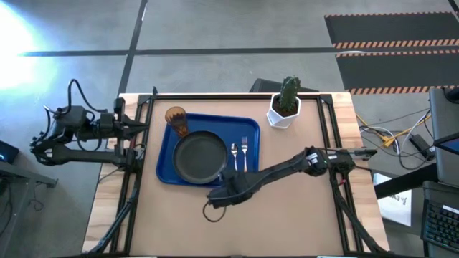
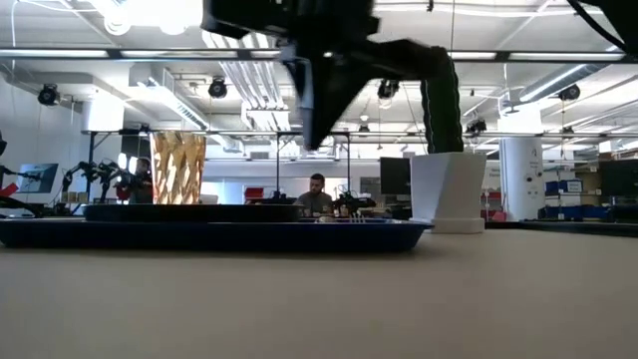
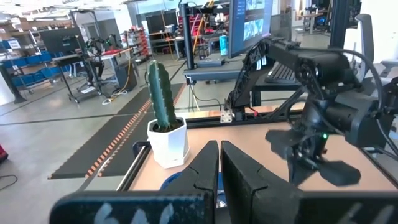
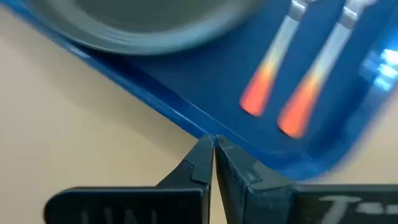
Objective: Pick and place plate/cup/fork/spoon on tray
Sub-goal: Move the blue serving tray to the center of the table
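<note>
Right gripper [image 4: 214,155], jaws closed on nothing, hovers over the tray [image 4: 186,93] rim; fork [image 4: 320,81] and spoon [image 4: 273,68] lie just beyond.

One camera looks straight down on the whole tan counter [image 1: 287,201]; another sits level at its surface, facing the room. The right wrist camera hangs close over the large blue plastic tray [image 4: 186,93], also in both.

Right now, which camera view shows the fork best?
The high view: the fork lies whole on the blue tray, tines visible, beside the spoon. The right wrist view shows only two blurred orange handles, with no telling which is which. In the low view it is hidden behind the tray rim, and the left wrist view misses it.
</note>
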